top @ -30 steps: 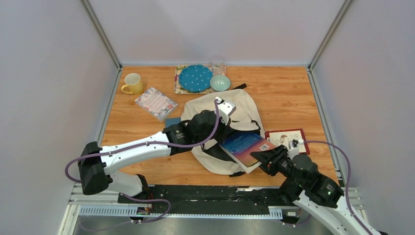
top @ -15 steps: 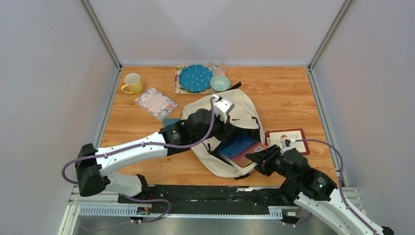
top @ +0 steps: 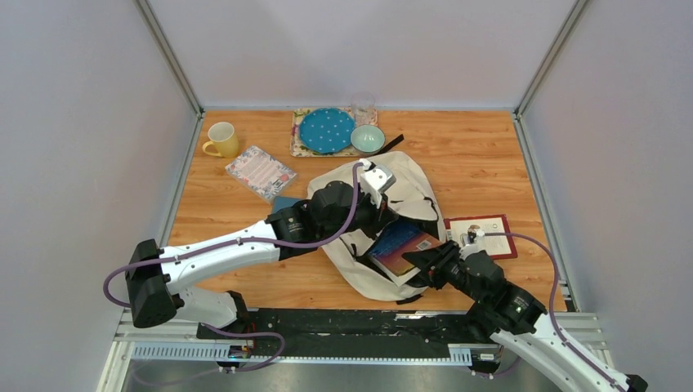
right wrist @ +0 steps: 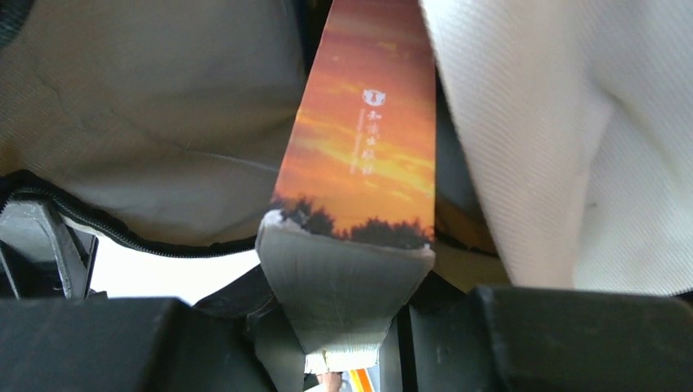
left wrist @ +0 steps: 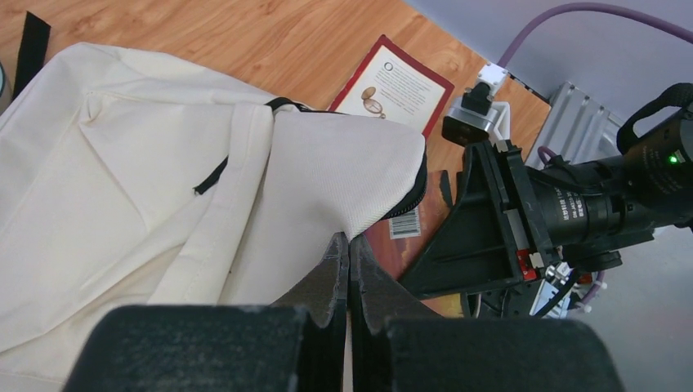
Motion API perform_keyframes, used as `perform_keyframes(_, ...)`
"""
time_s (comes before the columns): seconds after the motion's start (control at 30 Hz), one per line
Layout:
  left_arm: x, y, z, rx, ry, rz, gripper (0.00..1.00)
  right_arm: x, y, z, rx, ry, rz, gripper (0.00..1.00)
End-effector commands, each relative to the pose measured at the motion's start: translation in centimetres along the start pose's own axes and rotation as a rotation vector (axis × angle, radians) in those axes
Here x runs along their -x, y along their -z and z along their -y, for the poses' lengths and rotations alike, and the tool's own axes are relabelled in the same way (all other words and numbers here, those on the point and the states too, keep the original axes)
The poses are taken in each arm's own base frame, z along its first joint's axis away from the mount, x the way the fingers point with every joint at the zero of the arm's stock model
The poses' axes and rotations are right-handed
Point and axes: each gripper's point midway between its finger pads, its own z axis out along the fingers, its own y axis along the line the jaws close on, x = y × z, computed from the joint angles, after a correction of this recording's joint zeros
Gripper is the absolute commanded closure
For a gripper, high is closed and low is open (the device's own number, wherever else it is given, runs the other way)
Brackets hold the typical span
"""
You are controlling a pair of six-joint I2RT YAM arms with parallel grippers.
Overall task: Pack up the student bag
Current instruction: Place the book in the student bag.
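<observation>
- Left wrist view: the left end effector [left wrist: 349, 260] has its two fingers pressed together with no gap visible. They pinch a raised flap of the student bag [left wrist: 122, 188] at the rim of its opening.
- Right wrist view: the right end effector [right wrist: 343, 327] is clamped on the near end of a book [right wrist: 364, 139] with an orange sunset cover. The jaws stand only as far apart as the book is thick.
- The far end of the book lies inside the bag's opening, with grey inner lining to its left and cream outer fabric to its right.
- Top external view: the bag lies at the middle of the table [top: 474, 155], its mouth facing the right arm. The left arm reaches across the bag from the left.
- A red-bordered booklet [top: 489, 233] lies flat just right of the bag.
- At the far edge, a patterned mat [top: 297, 147] carries a blue dotted plate [top: 326, 130] and a green bowl [top: 368, 137]. A clear glass [top: 363, 106] stands at the mat's far side.
- A yellow mug [top: 221, 139] stands at the far left. A patterned notepad [top: 260, 171] lies between the mug and the bag.
</observation>
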Motion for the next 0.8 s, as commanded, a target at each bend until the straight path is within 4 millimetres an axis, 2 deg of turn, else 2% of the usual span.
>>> perform_keyframes(0.0, 4.8, 0.9, 2.5, -0.111, -0.007, 0.161, 1.0, 0.5, 3.4, -12.1, 0.438, 0.056, 0.052, 1.0)
perform_keyframes(0.07, 4.5, 0.9, 2.4, -0.109, -0.003, 0.156, 1.0, 0.6, 3.1, -12.2, 0.459, 0.058, 0.062, 1.0)
perform_keyframes(0.2, 4.0, 0.9, 2.1, -0.098, -0.01, 0.146, 1.0, 0.5, 3.8, -13.1, 0.5, 0.033, 0.054, 1.0)
perform_keyframes(0.33, 4.3, 0.8, 2.6, -0.122, -0.011, 0.162, 1.0, 1.6, 3.8, -13.7, 0.549, 0.047, 0.119, 1.0)
perform_keyframes(0.47, 4.7, 0.5, 3.6, -0.173, -0.01, 0.161, 1.0, 1.9, 2.6, -13.9, 0.552, 0.067, 0.147, 1.0)
perform_keyframes(0.6, 4.8, 0.3, 3.7, -0.175, -0.023, 0.154, 1.0, 2.4, 1.6, -14.4, 0.549, 0.106, 0.194, 1.0)
perform_keyframes(0.77, 4.9, 0.4, 3.7, -0.175, -0.024, 0.155, 1.0, 2.8, -0.2, -13.9, 0.492, 0.148, 0.228, 1.0)
